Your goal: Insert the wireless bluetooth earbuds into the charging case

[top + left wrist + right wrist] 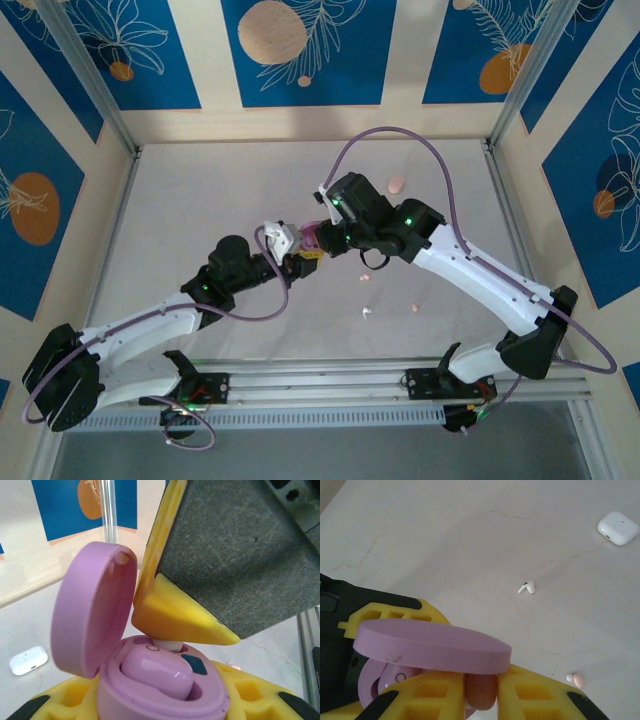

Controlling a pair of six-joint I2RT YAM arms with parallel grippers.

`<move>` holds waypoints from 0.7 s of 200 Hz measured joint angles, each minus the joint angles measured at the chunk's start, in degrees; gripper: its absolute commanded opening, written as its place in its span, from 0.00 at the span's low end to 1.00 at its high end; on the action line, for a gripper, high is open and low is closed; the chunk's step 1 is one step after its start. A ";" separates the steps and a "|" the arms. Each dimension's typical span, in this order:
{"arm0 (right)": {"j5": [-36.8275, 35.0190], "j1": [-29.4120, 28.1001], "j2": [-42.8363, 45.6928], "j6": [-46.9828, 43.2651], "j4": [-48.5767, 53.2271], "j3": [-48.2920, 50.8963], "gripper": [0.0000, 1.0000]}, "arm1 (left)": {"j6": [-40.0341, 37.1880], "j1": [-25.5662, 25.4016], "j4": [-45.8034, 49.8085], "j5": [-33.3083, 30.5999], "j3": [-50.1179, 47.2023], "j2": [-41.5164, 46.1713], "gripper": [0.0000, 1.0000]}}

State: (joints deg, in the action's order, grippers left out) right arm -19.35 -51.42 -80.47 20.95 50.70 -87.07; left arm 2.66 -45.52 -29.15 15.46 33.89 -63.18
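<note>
Left end effector [160,705] tight around open purple charging case [92,610], right end effector [481,694] tight around one earbud [481,686].

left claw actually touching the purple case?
Touching. The left wrist view shows the open purple case seated between the yellow fingers of the left claw, pressed against both with no gap.

One left gripper [160,707], one right gripper [481,702], one open purple charging case [95,610] in the left, one purple earbud [155,672] seated inside, one pinkish earbud [481,690] pinched in the right, beyond it one white case [618,527], one white earbud [526,587], one peach-pink earbud [577,680]
</note>
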 measured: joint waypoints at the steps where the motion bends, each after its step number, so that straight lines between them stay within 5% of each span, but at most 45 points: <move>1: -0.02 0.00 -0.02 0.00 0.02 0.00 0.21 | 0.00 0.00 0.00 -0.02 0.00 0.00 0.33; 140: 1.49 -0.20 -0.44 -0.94 1.27 -0.92 0.27 | 0.00 -0.15 -0.42 -0.48 0.00 0.11 0.33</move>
State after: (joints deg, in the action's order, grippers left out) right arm -17.87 -51.62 -80.90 20.01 51.96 -87.99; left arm 2.66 -45.67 -29.56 14.98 33.89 -63.07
